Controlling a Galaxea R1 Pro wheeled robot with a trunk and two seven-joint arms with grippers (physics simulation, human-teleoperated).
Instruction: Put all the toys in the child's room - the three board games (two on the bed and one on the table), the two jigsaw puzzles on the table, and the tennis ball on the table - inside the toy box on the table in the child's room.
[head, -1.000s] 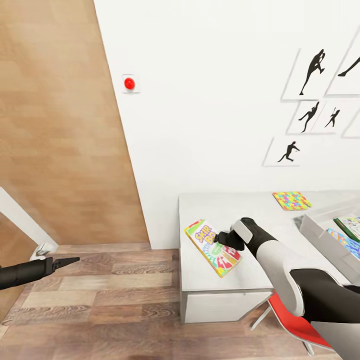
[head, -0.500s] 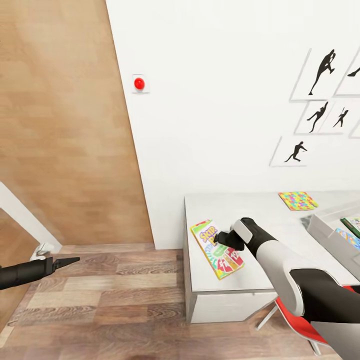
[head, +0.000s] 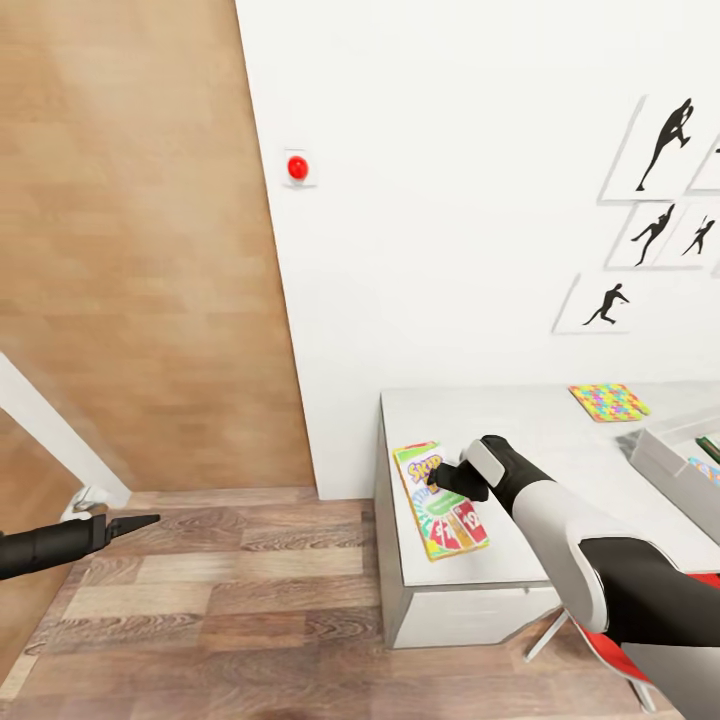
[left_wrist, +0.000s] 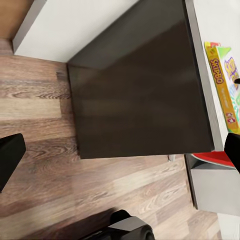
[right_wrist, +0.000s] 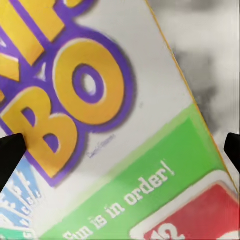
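On the table (head: 560, 440), right tool (head: 446, 478) spread over Skip-Bo box (head: 440, 500).

Right arm reaches forward and left, elbow bent, wrist angled down; right gripper (head: 437, 479) looks spread wide, fingertips (right_wrist: 11, 155) apart. Left arm extends low at near left, left gripper (head: 140, 521) likely parted too.

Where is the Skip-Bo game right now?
In the head view the Skip-Bo game lies flat on the table near its left front corner, right under the right gripper, well left of the toy box.
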